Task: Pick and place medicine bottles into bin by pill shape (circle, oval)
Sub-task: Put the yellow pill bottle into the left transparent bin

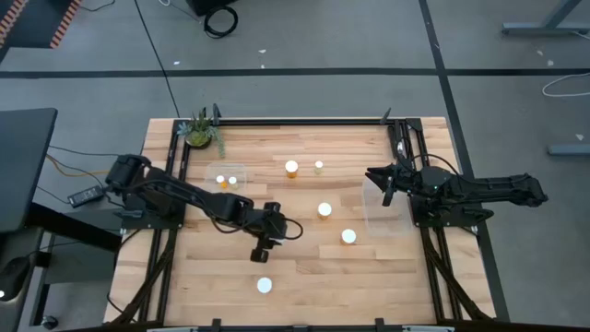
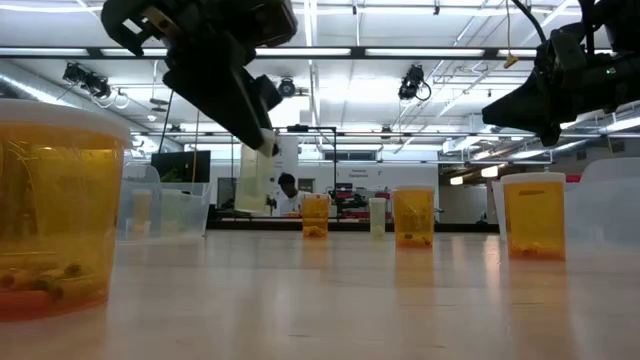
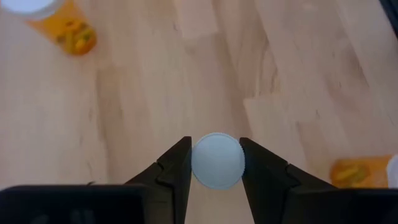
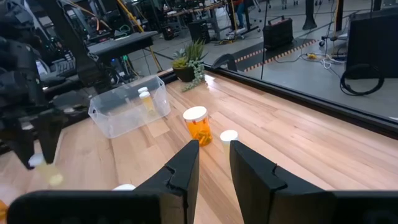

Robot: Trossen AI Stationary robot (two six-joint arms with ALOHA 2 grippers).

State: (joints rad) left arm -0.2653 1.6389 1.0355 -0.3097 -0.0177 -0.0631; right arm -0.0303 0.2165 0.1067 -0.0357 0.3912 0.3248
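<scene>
Grey concrete floor point(image 1: 304, 37) around the wooden table point(image 1: 304, 267), crossed by dark tape lines. Coiled black cable point(image 1: 219, 18) at top centre of the high view; white cable at right edge. Dark desk corner point(image 1: 23, 166) at left. Low view: open workshop hall, long ceiling strip lights point(image 2: 400, 50), exposed ducts, a person point(image 2: 288, 192) seated far back at centre. Hazard-striped floor tape point(image 4: 273, 53) upper middle in the right wrist view.

Amber medicine bottles point(image 1: 324, 210) with white caps stand upright, scattered mid-worktop. One point(image 1: 265, 286) stands near the front edge. Another white-capped bottle point(image 3: 217, 160) hangs lifted, clamped between dark fingers.
</scene>
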